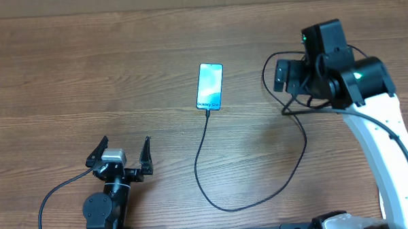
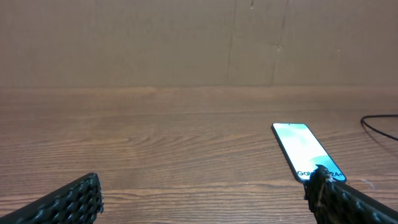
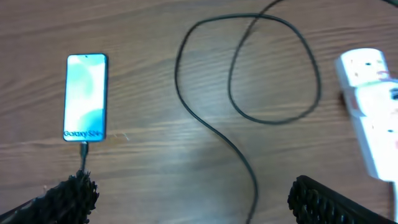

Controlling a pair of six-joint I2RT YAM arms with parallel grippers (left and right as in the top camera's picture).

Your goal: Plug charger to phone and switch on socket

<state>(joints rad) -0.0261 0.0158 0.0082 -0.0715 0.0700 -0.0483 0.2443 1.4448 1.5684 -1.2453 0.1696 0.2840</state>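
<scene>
The phone [image 1: 210, 86] lies flat in the middle of the table, its blue screen lit. The charger [image 1: 204, 170] is a thin black cable that runs from the phone's near edge, sweeps down and right, then loops up under my right arm. In the right wrist view its connector tip [image 3: 83, 149] sits at the phone's [image 3: 86, 96] bottom edge. The white socket [image 3: 373, 112] shows at that view's right edge; the right arm hides it from overhead. My right gripper [image 3: 193, 199] hangs open above the cable's loops between phone and socket. My left gripper [image 1: 122, 153] rests open at the front left, holding nothing.
The right arm [image 1: 366, 88] reaches in from the front right, over the cable's loops [image 3: 273, 74]. A brown cardboard wall [image 2: 199, 43] closes the table's far side. In the left wrist view the phone [image 2: 305, 149] lies ahead to the right.
</scene>
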